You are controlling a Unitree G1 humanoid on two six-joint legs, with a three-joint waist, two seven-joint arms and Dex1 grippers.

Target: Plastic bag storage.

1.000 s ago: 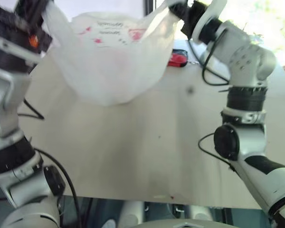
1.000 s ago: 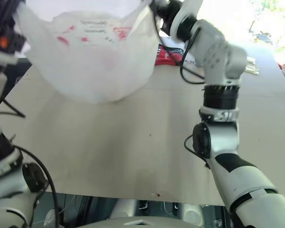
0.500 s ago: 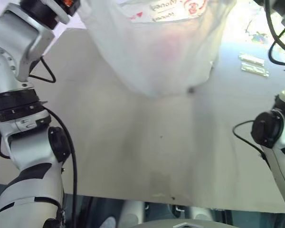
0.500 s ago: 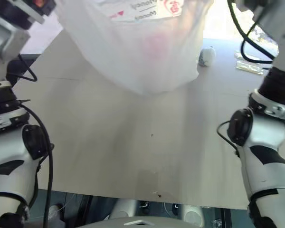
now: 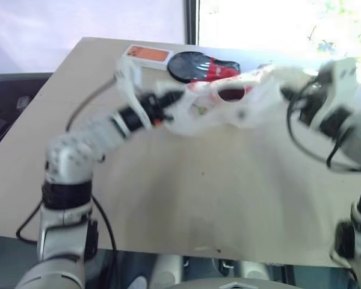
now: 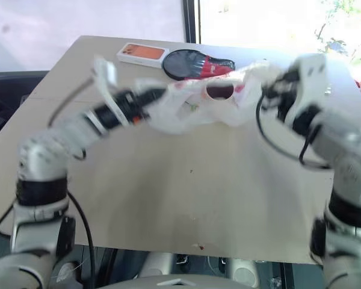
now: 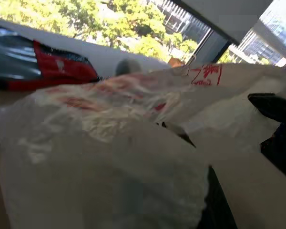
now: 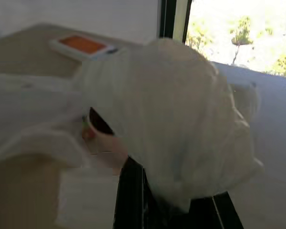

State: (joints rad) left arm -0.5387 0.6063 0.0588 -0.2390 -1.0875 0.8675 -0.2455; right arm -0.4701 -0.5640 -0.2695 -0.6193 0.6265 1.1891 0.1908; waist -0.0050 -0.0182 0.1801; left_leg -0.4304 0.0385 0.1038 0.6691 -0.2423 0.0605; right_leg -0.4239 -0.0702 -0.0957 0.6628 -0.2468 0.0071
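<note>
The plastic bag [image 5: 219, 105], thin white and crinkled with red print, hangs stretched sideways between my two grippers, low over the far half of the table. My left gripper [image 5: 160, 108] is shut on the bag's left end, and my right gripper [image 5: 287, 91] is shut on its right end. An opening in the bag [image 6: 219, 92] faces up near its middle. In the left wrist view the bag [image 7: 109, 143] bunches over my fingers, with the right gripper [image 7: 276, 107] beyond it. In the right wrist view the bag [image 8: 181, 109] drapes over my dark fingers [image 8: 131, 191].
A flat orange and white box [image 5: 147, 54] and a black and red pouch [image 5: 201, 65] lie at the table's far edge behind the bag. The beige table [image 5: 198, 198] stretches bare toward me. A bright window stands beyond the far edge.
Both arms have dropped from high overhead to just above the table. The bag came down with them and now stretches flatter between them, uncovering the box and pouch behind.
</note>
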